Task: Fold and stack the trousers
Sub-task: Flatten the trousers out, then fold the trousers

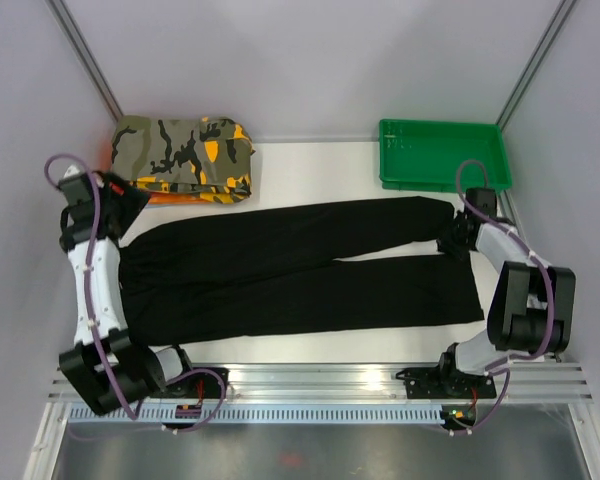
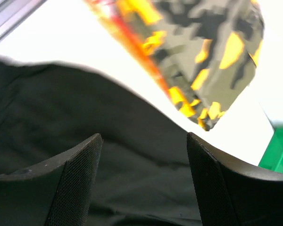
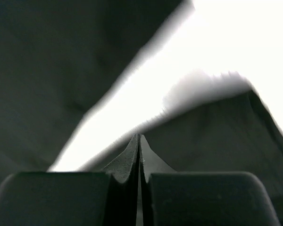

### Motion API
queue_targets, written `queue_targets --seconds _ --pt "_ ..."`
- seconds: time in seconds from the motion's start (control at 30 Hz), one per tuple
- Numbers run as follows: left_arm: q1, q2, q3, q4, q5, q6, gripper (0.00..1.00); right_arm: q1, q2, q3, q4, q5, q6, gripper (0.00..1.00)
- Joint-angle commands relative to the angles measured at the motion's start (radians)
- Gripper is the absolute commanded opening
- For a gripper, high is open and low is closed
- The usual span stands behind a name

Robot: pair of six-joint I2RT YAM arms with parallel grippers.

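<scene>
Trousers (image 1: 280, 290) on table (image 1: 310, 170), before garment (image 1: 185, 152), tray (image 1: 442, 150)

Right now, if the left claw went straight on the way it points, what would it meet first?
Likely the black trousers: their fabric fills the view ahead of the open left claw. The camouflage garment lies beyond; depth is unclear.

The trousers (image 1: 280, 270) fill the middle of the tabletop (image 1: 315, 175) from side to side. Bare room lies at the upper middle, between the camouflage clothes (image 1: 185, 155) upper left and green tray (image 1: 435, 184) upper right.
</scene>
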Motion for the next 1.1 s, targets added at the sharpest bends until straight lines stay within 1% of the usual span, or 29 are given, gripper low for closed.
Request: queue_targets --seconds 0.0,0.03,0.07,0.1,0.13,0.2,0.23,0.33,0.37,0.4,0.5,0.6,0.67,0.77,0.8,0.87,0.9,0.93,0.97,1.0,1.07 --pt "-0.077 0.137 0.1 0.025 0.033 0.108 0.78 -0.004 0.083 0.194 0.078 -0.016 -0.032 0.03" --pt "-0.097 0.157 0.105 0.023 0.009 0.105 0.78 -0.004 0.106 0.235 0.084 -0.027 -0.035 0.15" --pt "-0.103 0.171 0.108 0.02 -0.005 0.102 0.77 -0.002 0.126 0.305 0.085 -0.033 -0.042 0.25" --pt "-0.109 0.188 0.106 0.023 -0.013 0.105 0.77 -0.002 0.166 0.333 0.091 -0.039 -0.043 0.33" --pt "-0.12 0.193 0.106 0.031 -0.045 0.106 0.77 -0.002 0.185 0.368 0.108 -0.033 -0.043 0.49" --pt "-0.12 0.21 0.108 0.037 -0.086 0.123 0.79 -0.002 0.237 0.389 0.136 -0.023 -0.04 0.64" --pt "-0.12 0.217 0.117 0.026 -0.149 0.132 0.79 -0.002 0.257 0.402 0.14 -0.021 -0.042 0.72" --pt "-0.12 0.26 0.163 0.008 -0.215 0.169 0.82 -0.002 0.341 0.428 0.15 -0.023 -0.066 0.76" --pt "-0.119 0.273 0.172 0.008 -0.221 0.174 0.85 -0.002 0.358 0.433 0.151 -0.021 -0.077 0.77" --pt "-0.117 0.286 0.191 0.006 -0.226 0.172 0.87 -0.001 0.39 0.439 0.145 -0.006 -0.095 0.8" --pt "-0.117 0.337 0.203 0.002 -0.196 0.16 0.88 -0.001 0.439 0.476 0.116 0.034 -0.129 0.82" --pt "-0.117 0.357 0.177 0.02 -0.162 0.149 0.88 -0.001 0.464 0.511 0.102 0.095 -0.16 0.84" --pt "-0.116 0.36 0.156 0.035 -0.154 0.146 0.88 -0.001 0.49 0.539 0.084 0.115 -0.181 0.84" --pt "-0.116 0.365 0.148 0.04 -0.162 0.149 0.88 -0.002 0.513 0.538 0.059 0.132 -0.192 0.79" --pt "-0.114 0.371 0.148 0.041 -0.162 0.151 0.88 -0.001 0.516 0.53 0.064 0.134 -0.193 0.74" --pt "-0.116 0.375 0.149 0.041 -0.165 0.155 0.88 -0.001 0.522 0.505 0.061 0.148 -0.204 0.67" --pt "-0.114 0.378 0.149 0.041 -0.172 0.157 0.88 -0.001 0.521 0.499 0.058 0.161 -0.207 0.56" --pt "-0.114 0.38 0.149 0.041 -0.177 0.158 0.88 -0.001 0.519 0.481 0.058 0.169 -0.209 0.51" --pt "-0.113 0.383 0.152 0.041 -0.18 0.158 0.88 -0.002 0.515 0.472 0.059 0.172 -0.216 0.43" --pt "-0.109 0.389 0.154 0.041 -0.183 0.161 0.88 -0.001 0.512 0.464 0.064 0.175 -0.22 0.31" --pt "-0.102 0.392 0.157 0.04 -0.183 0.16 0.88 -0.001 0.506 0.444 0.064 0.178 -0.226 0.22"
